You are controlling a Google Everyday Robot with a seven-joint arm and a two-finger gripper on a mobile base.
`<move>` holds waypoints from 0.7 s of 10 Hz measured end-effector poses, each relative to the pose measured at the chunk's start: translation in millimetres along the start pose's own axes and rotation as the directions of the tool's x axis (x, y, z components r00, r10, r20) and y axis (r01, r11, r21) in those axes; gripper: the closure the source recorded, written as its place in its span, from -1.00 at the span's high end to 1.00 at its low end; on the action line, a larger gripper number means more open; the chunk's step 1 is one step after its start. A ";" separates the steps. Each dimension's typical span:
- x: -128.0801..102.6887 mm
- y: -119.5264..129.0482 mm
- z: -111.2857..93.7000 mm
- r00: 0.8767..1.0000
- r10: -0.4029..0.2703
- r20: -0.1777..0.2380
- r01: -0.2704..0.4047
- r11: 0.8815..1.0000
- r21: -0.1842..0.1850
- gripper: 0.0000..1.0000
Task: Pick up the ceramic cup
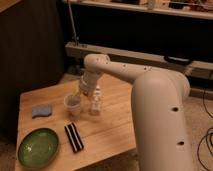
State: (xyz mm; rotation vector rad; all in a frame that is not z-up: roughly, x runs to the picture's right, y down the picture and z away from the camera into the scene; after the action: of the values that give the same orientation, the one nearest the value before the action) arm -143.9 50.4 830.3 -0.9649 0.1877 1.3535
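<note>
One cam only, set high behind the robot's white arm [160, 115], looking down and fwd over its shoulder at the wooden table [115, 125]. Arm body fills the right foreground, very near the lens. Table sits mid-distance, left of arm; gripper [80, 93] hangs over the table's far part. Shelving [150, 12] behind the table closes the bkgd.

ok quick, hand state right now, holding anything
hand: low over the table, just behind the ceramic cup and left of the white bottle; cannot be told whether it grips anything.
</note>
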 end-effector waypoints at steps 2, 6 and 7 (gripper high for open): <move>-0.7 -4.4 11.4 1.000 0.008 -0.012 -0.007 1.000 0.019 0.01; 0.3 -10.2 23.1 0.999 0.020 -0.029 -0.019 0.999 0.028 -0.67; 1.1 -11.6 23.2 0.999 0.024 -0.030 -0.023 0.999 0.024 -0.68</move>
State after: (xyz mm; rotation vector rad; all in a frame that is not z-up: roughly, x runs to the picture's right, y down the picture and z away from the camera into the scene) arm -142.7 67.9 849.5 -0.9663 0.2384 1.3555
